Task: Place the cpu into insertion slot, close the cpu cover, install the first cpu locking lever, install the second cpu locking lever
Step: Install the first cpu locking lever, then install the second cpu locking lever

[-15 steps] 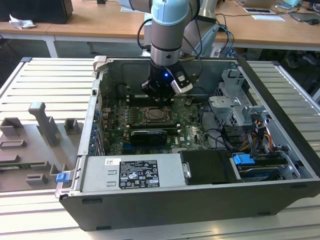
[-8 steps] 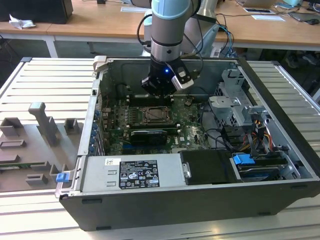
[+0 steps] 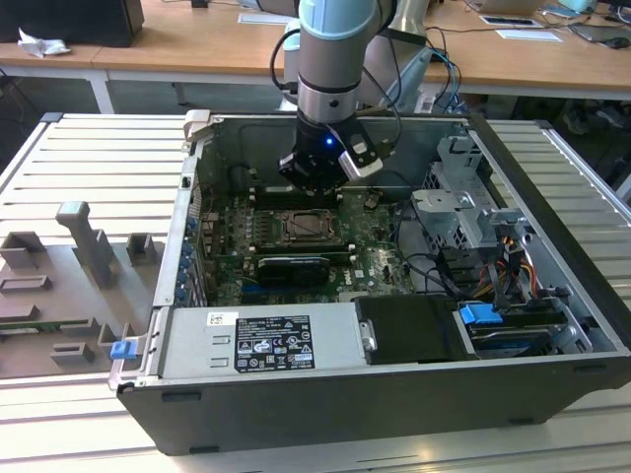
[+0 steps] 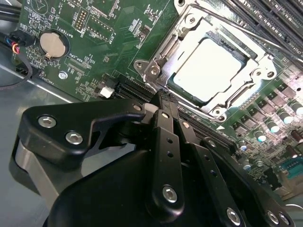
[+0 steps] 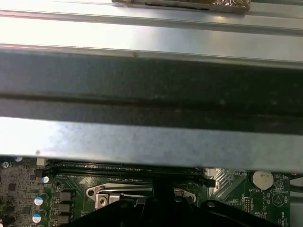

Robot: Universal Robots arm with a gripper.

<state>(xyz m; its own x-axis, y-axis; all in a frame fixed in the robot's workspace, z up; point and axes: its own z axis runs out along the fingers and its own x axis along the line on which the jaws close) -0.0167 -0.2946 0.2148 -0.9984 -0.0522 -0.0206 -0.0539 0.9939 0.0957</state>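
Second wrist view: cpu seated under cpu cover.
Claw: I read fingers pinched together, empty, at cover's 7 o'clock edge.
Advice: I'd press levers slowly.

Pale silvery cpu, silvery cpu cover, black tool.

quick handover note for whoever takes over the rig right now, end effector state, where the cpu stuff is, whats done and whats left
End effector: fingers together, empty, tips at the near edge of the socket in the second wrist view.
The cpu: seated in the socket on the motherboard, inside the open computer case.
The cpu cover: lying flat around the chip, which shows through its window.
Done: cpu placed, cover down.
Left: I cannot tell whether either locking lever is latched; check both.
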